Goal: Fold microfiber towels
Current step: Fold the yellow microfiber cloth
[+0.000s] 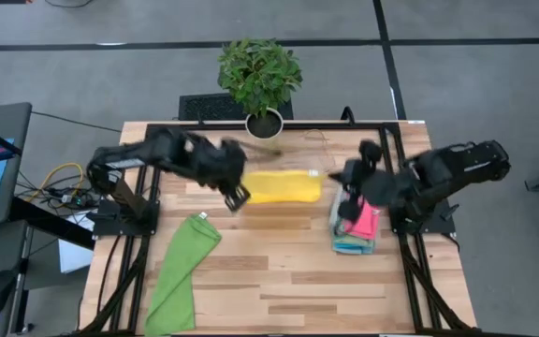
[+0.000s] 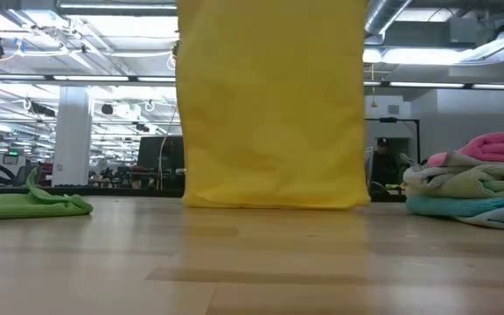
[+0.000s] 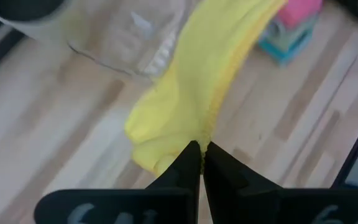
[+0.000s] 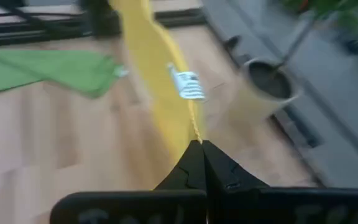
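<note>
A yellow towel point(image 1: 284, 185) is stretched between my two grippers over the middle of the table. In the low view it hangs as a broad sheet point(image 2: 274, 114), and its lower edge reaches the table top. My left gripper point(image 1: 240, 198) is shut on its left end. My right gripper point(image 1: 337, 176) is shut on its right end. A green towel point(image 1: 185, 271) lies long and crumpled at the near left. A stack of folded towels point(image 1: 356, 229), pink on top of grey and teal ones, lies at the right. My left gripper pinches the yellow towel's stitched edge point(image 3: 207, 127) between its two fingertips, at the towel's left end. The cloth runs away from the fingers toward the other arm and hangs down beside them. My right gripper pinches the yellow towel's stitched edge point(image 4: 196, 132) between its two fingertips, at the right end, near a white label point(image 4: 188, 86). The cloth runs away from the fingers toward the left arm and hangs below them.
A potted plant point(image 1: 260, 80) stands at the table's far edge. A clear plastic tray point(image 3: 126, 40) lies on the table beyond the yellow towel. Bare wood point(image 1: 279, 281) shows at the near middle, between the green towel and the stack.
</note>
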{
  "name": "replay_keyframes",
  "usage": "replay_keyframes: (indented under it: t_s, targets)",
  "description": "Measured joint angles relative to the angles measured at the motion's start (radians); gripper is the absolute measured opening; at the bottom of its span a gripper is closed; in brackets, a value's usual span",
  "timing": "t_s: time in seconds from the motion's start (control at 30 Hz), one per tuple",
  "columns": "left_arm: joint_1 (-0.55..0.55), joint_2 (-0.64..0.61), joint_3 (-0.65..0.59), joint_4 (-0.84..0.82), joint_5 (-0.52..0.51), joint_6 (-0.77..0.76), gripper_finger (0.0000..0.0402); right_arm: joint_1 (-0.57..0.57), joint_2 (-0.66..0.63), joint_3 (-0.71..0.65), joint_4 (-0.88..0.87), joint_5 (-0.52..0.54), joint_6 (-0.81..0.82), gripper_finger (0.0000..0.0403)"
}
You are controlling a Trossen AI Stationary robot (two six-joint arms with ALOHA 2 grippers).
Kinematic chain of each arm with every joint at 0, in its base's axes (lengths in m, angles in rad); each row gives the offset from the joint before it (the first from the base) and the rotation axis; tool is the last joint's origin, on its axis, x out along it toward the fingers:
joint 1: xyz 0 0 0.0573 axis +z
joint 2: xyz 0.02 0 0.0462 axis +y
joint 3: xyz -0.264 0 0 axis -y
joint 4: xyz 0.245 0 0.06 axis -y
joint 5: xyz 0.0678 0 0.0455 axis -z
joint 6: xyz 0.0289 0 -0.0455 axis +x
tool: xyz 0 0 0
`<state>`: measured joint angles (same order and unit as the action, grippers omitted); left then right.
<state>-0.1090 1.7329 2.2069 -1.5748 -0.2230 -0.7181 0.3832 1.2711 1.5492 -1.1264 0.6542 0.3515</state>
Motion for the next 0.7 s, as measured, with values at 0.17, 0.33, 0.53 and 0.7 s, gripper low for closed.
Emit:
replay_keyframes:
  t_s: [0.17, 0.33, 0.53, 0.7]
  targets:
    - [-0.151, 0.017, -0.134, 0.054, -0.001, -0.115, 0.0004, 0.214, 0.029, -0.135, 0.035, -0.004, 0.265, 0.0005]
    - [-0.303, 0.039, -0.297, 0.223, 0.03, -0.262, 0.0004, 0.41, 0.112, -0.24, 0.117, -0.004, 0.511, 0.0005]
    - [-0.46, 0.095, -0.463, 0.545, 0.111, -0.406, 0.0004, 0.536, 0.249, -0.253, 0.23, -0.059, 0.678, 0.0005]
    - [-0.508, 0.182, -0.478, 0.608, 0.169, -0.444, 0.0004, 0.555, 0.317, -0.253, 0.255, -0.094, 0.767, 0.0005]
